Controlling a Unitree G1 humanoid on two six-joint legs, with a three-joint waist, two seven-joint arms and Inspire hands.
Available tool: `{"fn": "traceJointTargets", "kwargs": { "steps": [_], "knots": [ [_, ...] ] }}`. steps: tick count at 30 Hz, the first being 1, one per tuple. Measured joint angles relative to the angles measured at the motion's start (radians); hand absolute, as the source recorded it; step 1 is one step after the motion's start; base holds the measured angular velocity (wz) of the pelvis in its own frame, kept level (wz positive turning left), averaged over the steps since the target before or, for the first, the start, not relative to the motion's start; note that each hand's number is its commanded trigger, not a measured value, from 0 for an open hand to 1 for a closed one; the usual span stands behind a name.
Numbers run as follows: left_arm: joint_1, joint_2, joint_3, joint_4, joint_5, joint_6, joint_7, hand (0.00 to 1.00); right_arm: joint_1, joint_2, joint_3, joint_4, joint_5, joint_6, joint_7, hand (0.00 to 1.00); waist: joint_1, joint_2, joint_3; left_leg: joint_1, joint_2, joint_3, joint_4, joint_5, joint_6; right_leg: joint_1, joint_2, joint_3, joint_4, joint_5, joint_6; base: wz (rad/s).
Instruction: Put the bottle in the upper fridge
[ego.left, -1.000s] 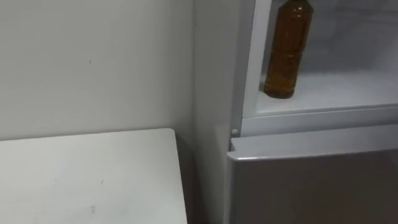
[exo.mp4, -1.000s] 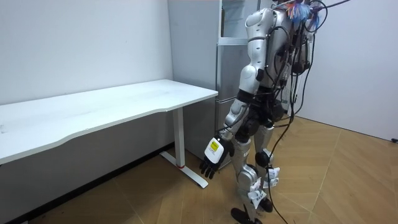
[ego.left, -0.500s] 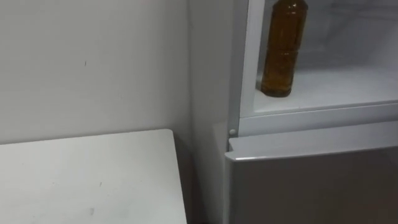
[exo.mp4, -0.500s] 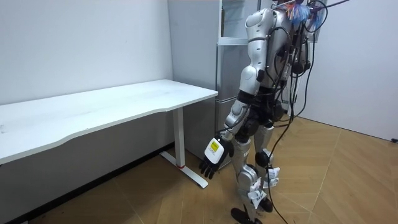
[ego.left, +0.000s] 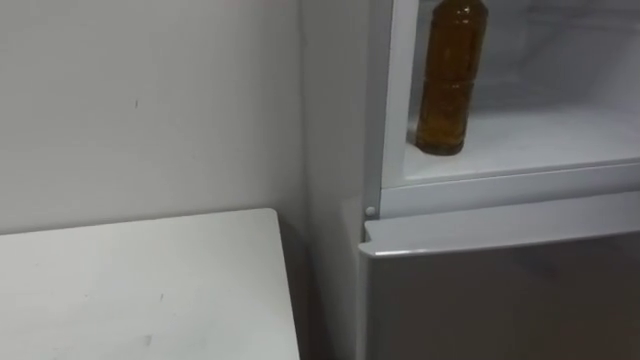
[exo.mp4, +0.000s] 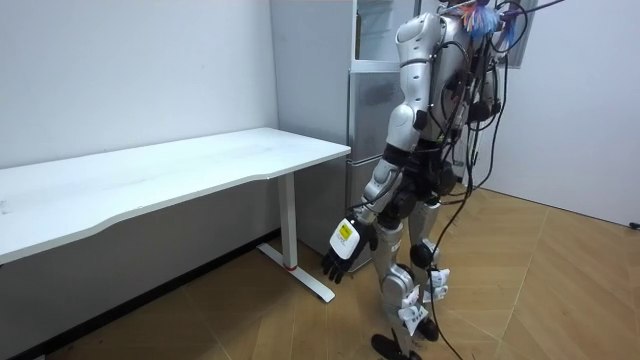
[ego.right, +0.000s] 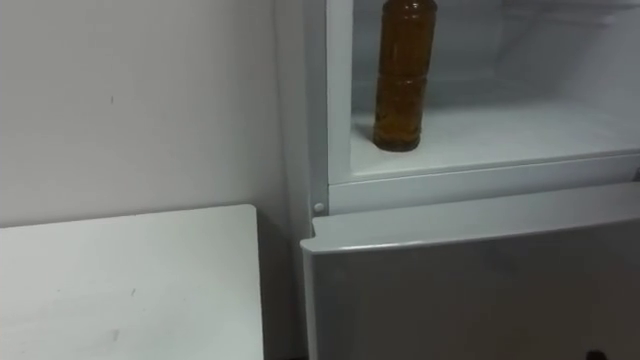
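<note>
A bottle (ego.left: 447, 85) of amber liquid stands upright on the white shelf (ego.left: 545, 135) of the open upper fridge compartment, close to its left wall. No hand touches it. In the room view I stand facing the fridge (exo.mp4: 368, 110). My left hand (exo.mp4: 343, 254) hangs low beside my leg with relaxed fingers and holds nothing.
The grey lower fridge door (ego.left: 500, 295) is closed below the open compartment. A white table (ego.left: 140, 290) stands against the wall to my left, its corner close to the fridge side. Wooden floor (exo.mp4: 520, 300) lies open behind me in the room view.
The eye view has drifted slightly, so the bottle sits a little further left in the picture. The bottle and my left hand have stayed where they were.
</note>
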Motion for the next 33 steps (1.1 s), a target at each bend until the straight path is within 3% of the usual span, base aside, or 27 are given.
{"fn": "traceJointTargets", "kwargs": {
  "steps": [5,10,14,22,28,33],
  "knots": [
    [-0.003,-0.005,-0.020,-0.002,-0.019,0.008,0.002,0.00,0.007,0.001,0.049,0.041,0.013,0.001,0.002,0.00,-0.002,0.013,-0.0033,0.001,0.001,0.002,-0.002,0.000,0.000,0.003,-0.002,0.000,0.001,0.000,0.000,0.00],
    [-0.006,-0.004,-0.023,-0.004,-0.036,0.008,0.002,0.00,0.017,0.001,0.089,0.192,0.013,0.001,0.028,0.00,-0.002,0.006,-0.0025,0.007,0.000,0.002,-0.003,0.000,0.000,0.016,-0.002,0.002,0.001,-0.003,-0.001,0.00],
    [-0.007,-0.005,-0.023,-0.007,-0.037,0.008,0.001,0.00,0.044,0.006,0.130,0.261,0.044,0.035,0.076,0.00,-0.001,0.003,-0.0006,0.007,0.001,0.001,-0.003,0.000,0.000,0.014,-0.002,0.004,0.000,-0.006,0.001,0.00],
    [-0.025,-0.003,-0.067,-0.009,-0.057,0.006,0.007,0.00,0.031,0.005,0.169,0.433,0.104,0.034,0.090,0.00,-0.001,0.000,0.0023,0.007,0.001,-0.001,-0.004,-0.001,-0.001,0.008,-0.002,0.001,-0.002,-0.007,0.000,0.00],
    [-0.015,-0.002,-0.069,-0.004,-0.059,0.009,0.006,0.00,0.029,0.006,0.161,0.580,0.289,0.036,0.098,0.00,-0.011,0.000,0.0045,0.006,0.002,0.005,-0.004,-0.002,-0.001,0.003,-0.002,0.004,-0.001,-0.007,0.000,-0.01],
    [-0.017,-0.003,-0.062,-0.005,-0.058,0.006,0.005,0.00,0.037,0.007,0.141,0.589,0.495,0.035,0.100,0.00,-0.027,0.004,0.0033,0.003,0.002,0.004,-0.004,-0.005,-0.002,0.001,-0.001,0.001,0.001,-0.011,-0.001,0.00]
  ]
}}
